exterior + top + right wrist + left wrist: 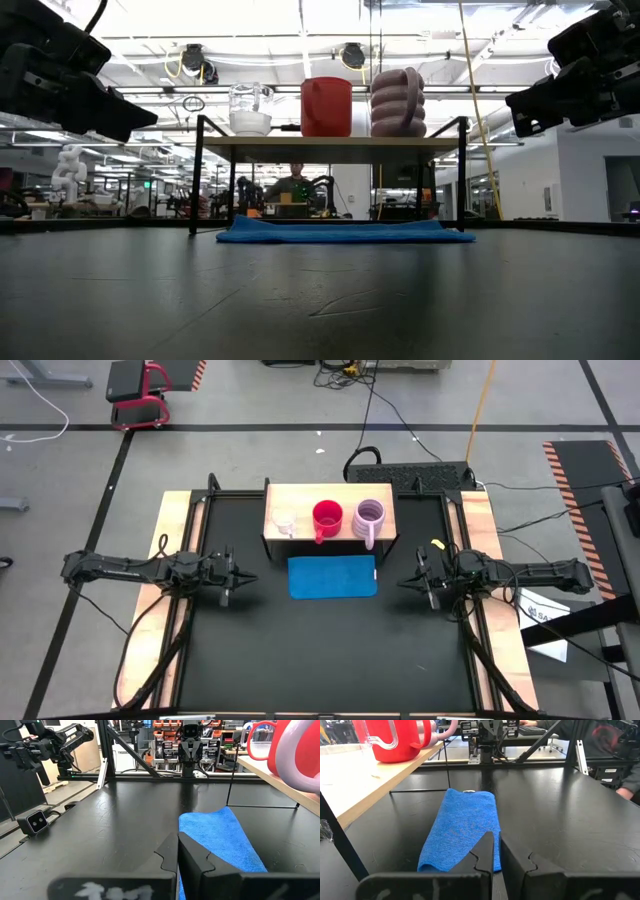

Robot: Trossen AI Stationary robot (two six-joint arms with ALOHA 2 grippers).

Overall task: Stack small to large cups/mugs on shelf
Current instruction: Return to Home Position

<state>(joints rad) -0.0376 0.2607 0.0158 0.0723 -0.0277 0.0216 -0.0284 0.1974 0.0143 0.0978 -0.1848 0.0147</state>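
Black table (330,650), shelf (300,495) bearing three mugs (327,517); both jaws closed

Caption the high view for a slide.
Glass cup, red mug, lilac mug on the shelf; left gripper and right gripper flanking the mat.

Left end effector (496,837), right end effector (177,837) closed

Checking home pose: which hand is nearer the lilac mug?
Right. The right hand is off the mat end nearest the lilac mug; left hand is off the opposite end, farther away.
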